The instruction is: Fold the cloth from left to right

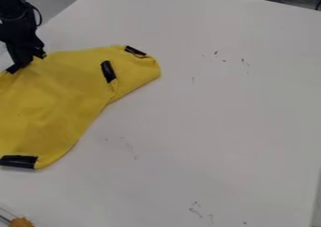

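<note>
One black gripper (27, 61) is at the far left, at the far edge of the one yellow cloth (53, 99); how wide its jaws stand, and whether they grip the fabric, I cannot tell; the cloth lies on the left of the one white table (219, 118), rumpled, with three black strips clear of the gripper: two towards its far right end, one at its near edge; one orange thing (21, 222) sits near left.

One fixed camera looks down at a slant from above the table (207, 118), higher than the claw (27, 63). Range is close: tabletop occupies most of the view, which centres far to the right of the claw.
</note>
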